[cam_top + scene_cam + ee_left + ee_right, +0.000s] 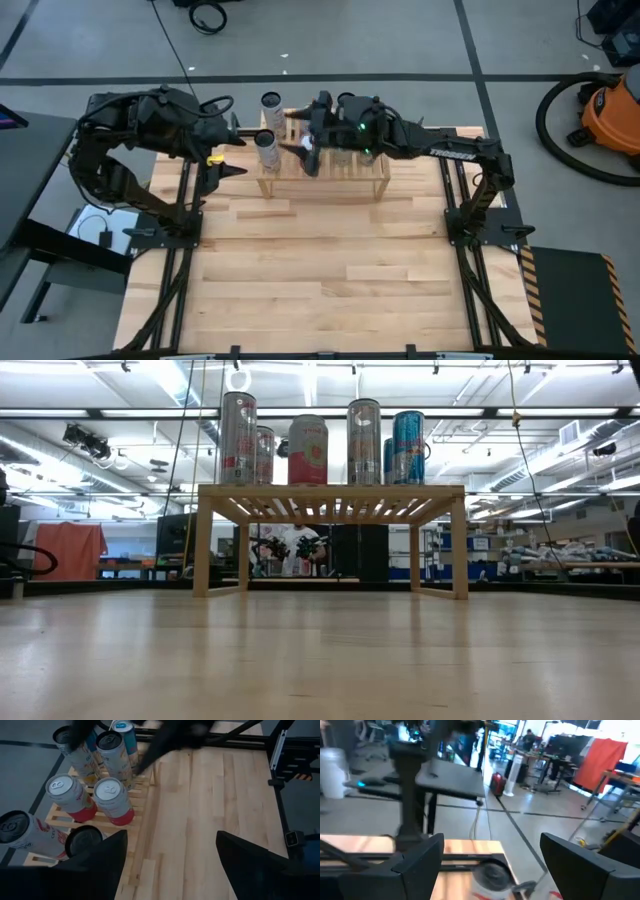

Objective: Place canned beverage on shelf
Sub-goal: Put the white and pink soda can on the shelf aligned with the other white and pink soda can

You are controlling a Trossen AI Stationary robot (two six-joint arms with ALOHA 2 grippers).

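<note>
- The shelf stands at the far edge of my wood-plank table, with several cans upright on its slats.
- My right claw hovers over the shelf, fingers spread wide, holding nothing.
- My left claw waits beside the shelf's left end, also wide.
- Behind: an open workshop, strip lights, an orange vacuum.

readable text: "trossen" lettering | on: right arm | cans' labels: not legible
</note>
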